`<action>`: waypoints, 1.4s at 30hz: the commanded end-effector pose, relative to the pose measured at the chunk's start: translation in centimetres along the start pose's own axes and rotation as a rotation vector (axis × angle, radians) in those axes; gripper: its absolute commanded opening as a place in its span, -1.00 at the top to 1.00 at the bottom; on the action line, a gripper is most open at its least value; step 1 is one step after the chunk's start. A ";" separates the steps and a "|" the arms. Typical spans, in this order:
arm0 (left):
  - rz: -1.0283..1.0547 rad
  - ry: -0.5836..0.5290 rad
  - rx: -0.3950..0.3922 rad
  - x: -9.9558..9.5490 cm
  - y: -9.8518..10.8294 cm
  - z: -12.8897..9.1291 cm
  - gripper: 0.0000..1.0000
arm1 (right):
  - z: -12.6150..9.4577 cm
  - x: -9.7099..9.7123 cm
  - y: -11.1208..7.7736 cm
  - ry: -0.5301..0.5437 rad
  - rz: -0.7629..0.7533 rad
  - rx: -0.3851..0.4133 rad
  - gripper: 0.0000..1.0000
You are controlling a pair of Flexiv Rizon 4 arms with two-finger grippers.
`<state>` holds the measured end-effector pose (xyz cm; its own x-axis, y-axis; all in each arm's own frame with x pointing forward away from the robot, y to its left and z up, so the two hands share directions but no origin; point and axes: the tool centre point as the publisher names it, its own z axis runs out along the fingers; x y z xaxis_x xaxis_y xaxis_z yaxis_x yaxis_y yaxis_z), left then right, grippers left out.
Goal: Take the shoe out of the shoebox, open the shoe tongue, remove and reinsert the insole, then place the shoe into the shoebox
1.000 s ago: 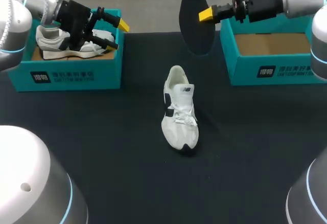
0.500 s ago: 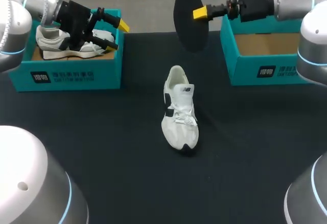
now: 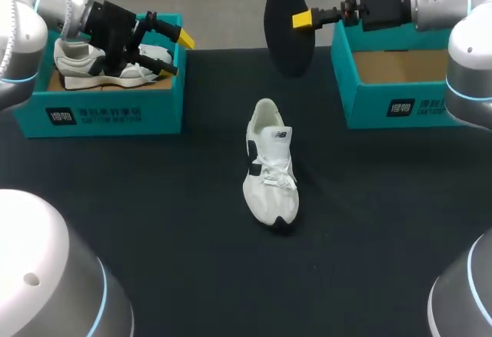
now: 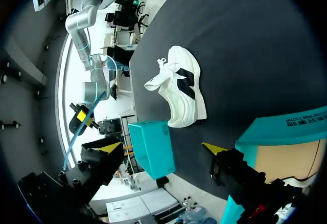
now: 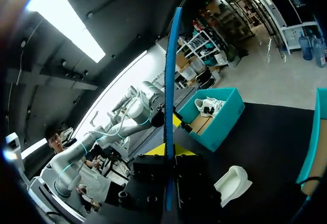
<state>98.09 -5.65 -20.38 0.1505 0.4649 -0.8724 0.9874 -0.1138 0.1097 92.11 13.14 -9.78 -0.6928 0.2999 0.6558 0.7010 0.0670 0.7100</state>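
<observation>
Drawn slightly leftward over the last second, insole [image 3: 286, 29] hangs near-vertical, pinched in right gripper [image 3: 304, 20] over the table's [image 3: 154, 221] far edge. Shoe [image 3: 269, 161] lies on the table below, nearer the robot, toe toward the robot, its opening seemingly upward. Right arm is nearer. Left gripper [image 3: 175, 51] is splayed over the left shoebox [image 3: 108, 110].
</observation>
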 end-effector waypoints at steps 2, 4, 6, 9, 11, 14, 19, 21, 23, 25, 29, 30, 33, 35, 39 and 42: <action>0.001 0.003 -0.001 0.0 0.0 0.0 -1.00 | 0.6 -1.6 -0.2 -0.012 -0.026 -0.016 1.00; 0.001 0.003 -0.001 0.0 0.0 0.0 -1.00 | 0.9 -2.5 -0.5 0.001 -0.016 -0.020 1.00; 0.001 0.003 -0.001 0.0 0.0 0.0 -1.00 | 1.3 -3.2 -0.7 0.010 -0.013 -0.023 1.00; 0.001 0.003 -0.001 0.0 0.0 0.0 -1.00 | 2.2 -4.3 -1.1 0.033 -0.016 -0.045 1.00; 0.001 0.003 -0.001 0.0 0.0 0.0 -1.00 | 3.1 -5.0 -1.4 0.037 -0.035 -0.036 1.00; 0.001 0.003 -0.001 0.0 0.0 0.0 -1.00 | 4.0 -5.7 -1.6 0.032 -0.056 -0.036 1.00; 0.001 0.003 -0.001 0.0 0.0 0.0 -1.00 | 4.7 -7.2 -1.6 0.014 -0.061 -0.021 1.00; 0.001 0.003 -0.001 0.0 0.0 0.0 -1.00 | 4.8 -7.5 -1.5 0.028 -0.042 -0.022 1.00; 0.001 0.003 -0.001 0.0 0.0 0.0 -1.00 | 4.8 -7.5 -1.5 0.028 -0.042 -0.022 1.00; 0.001 0.003 -0.001 0.0 0.0 0.0 -1.00 | 4.8 -7.5 -1.5 0.028 -0.042 -0.022 1.00; 0.001 0.003 -0.001 0.0 0.0 0.0 -1.00 | 4.8 -7.5 -1.5 0.028 -0.042 -0.022 1.00; 0.001 0.003 -0.001 0.0 0.0 0.0 -1.00 | 4.8 -7.5 -1.5 0.028 -0.042 -0.022 1.00; 0.001 0.003 -0.001 0.0 0.0 0.0 -1.00 | 4.8 -7.5 -1.5 0.028 -0.042 -0.022 1.00; 0.001 0.003 -0.001 0.0 0.0 0.0 -1.00 | 4.8 -7.5 -1.5 0.028 -0.042 -0.022 1.00; 0.001 0.003 -0.001 0.0 0.0 0.0 -1.00 | 5.6 -8.3 -1.9 -0.011 -0.104 -0.071 1.00; 0.001 0.003 -0.001 0.0 0.0 0.0 -1.00 | 6.4 -9.2 -2.4 -0.015 -0.122 -0.074 1.00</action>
<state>98.07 -5.67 -20.39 0.1505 0.4647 -0.8726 0.9875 -0.1128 0.1102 97.75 15.35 -18.06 -0.7695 0.3081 0.5594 0.6017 0.0565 0.7967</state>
